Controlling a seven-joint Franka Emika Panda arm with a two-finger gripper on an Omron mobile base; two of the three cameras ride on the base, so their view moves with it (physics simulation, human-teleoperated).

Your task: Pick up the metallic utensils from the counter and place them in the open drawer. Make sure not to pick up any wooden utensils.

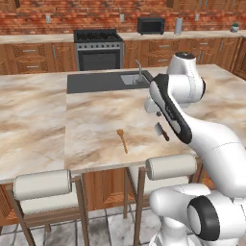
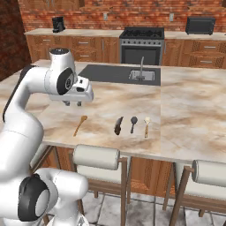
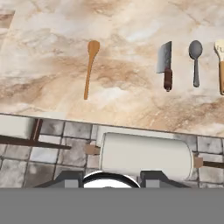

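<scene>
Your gripper (image 2: 73, 104) hangs above the beige-pink veined marble worktop (image 2: 185, 110), clear of everything on it and holding nothing. The two dark fingers (image 3: 70, 180) barely poke into the hand view; you cannot tell from these pictures how far apart they stand.

Four utensils lie near the worktop's front edge, all with long axes running roughly front to back, handles toward the stools. The orange-brown wooden spoon (image 3: 90, 65) sits almost straight ahead of the fingers: leave it. The targets lie off to the right in the hand view: the small cleaver-like knife with grey blade and dark handle (image 3: 165, 65), then the all-grey metal spoon with round bowl (image 3: 195, 61) just beside it. The pale cream-headed spoon with tan handle (image 3: 221, 65) lies close on the far side of the grey spoon.

Judgement: shift sideways toward the knife first; it has open marble on the wooden-spoon side. The cushioned stool back (image 3: 144, 155) sits below the edge, so stay over the marble.
</scene>
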